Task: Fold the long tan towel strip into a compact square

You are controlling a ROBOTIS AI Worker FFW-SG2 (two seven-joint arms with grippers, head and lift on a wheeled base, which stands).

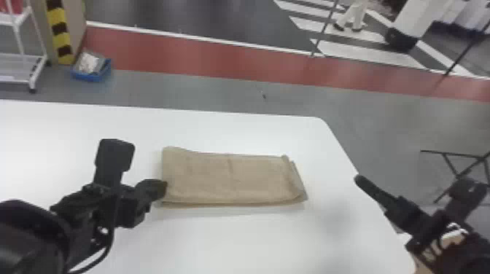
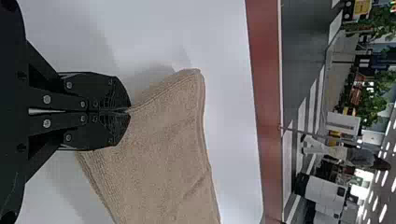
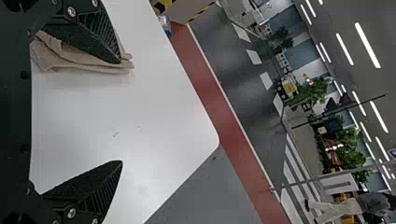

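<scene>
The tan towel [image 1: 233, 178] lies folded into a flat, layered rectangle on the white table. At its left edge is my left gripper [image 1: 162, 189]. In the left wrist view the left gripper [image 2: 129, 111] is shut on the towel's edge [image 2: 159, 158], which rises slightly toward the fingertips. My right gripper [image 1: 412, 186] is apart from the towel, over the table's right edge. The right wrist view has the right gripper [image 3: 121, 112] with its fingers wide apart and nothing between them; the towel [image 3: 84, 63] lies beyond one finger.
The white table [image 1: 237, 240] has its rounded far corner and slanting edge to the right of the towel. Beyond it on the floor are a blue bin [image 1: 91, 74], a white rack [image 1: 22, 56] and a black folding stand [image 1: 452, 155].
</scene>
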